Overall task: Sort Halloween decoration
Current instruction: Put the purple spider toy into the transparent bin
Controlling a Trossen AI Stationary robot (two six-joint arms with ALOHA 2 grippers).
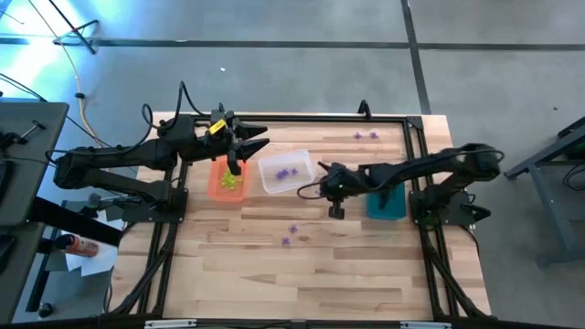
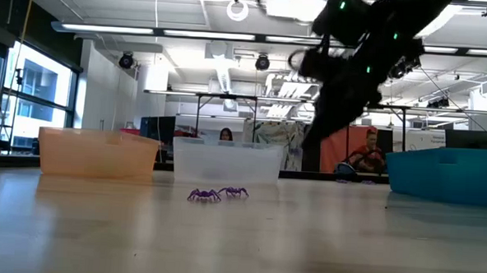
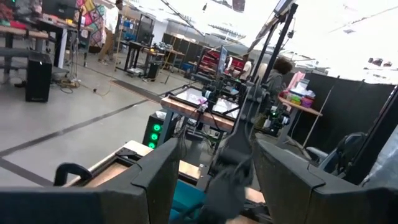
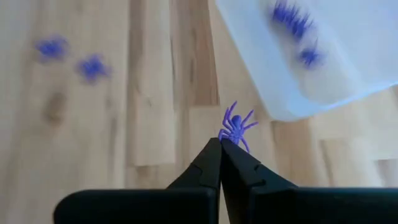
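My right gripper (image 4: 221,144) is shut on a purple spider trinket (image 4: 235,129), just off the near corner of the clear bin (image 4: 323,56). In the high view my right gripper (image 1: 322,189) stands between the clear bin (image 1: 285,172) and the teal bin (image 1: 386,203). Two more purple spiders (image 1: 290,236) lie on the table's wood nearer the front. The clear bin holds a few purple ones. Yellow-green trinkets (image 1: 228,183) lie in the orange bin (image 1: 216,187). My left gripper (image 1: 260,139) waits open above the orange bin, with nothing between its fingers. My right gripper pinches the purple spider by its rear legs (image 4: 226,138) between the very ends of its two fingers. The fingers slant down from the table's right side. The spider's body and other legs stick out beyond the tips, and it sits clear of the table.
Two purple spiders (image 1: 366,135) lie near the far right corner. A black frame (image 1: 302,117) runs along the table's edges. The three bins stand in a row across the middle; bare wood (image 1: 302,274) lies toward the near edge.
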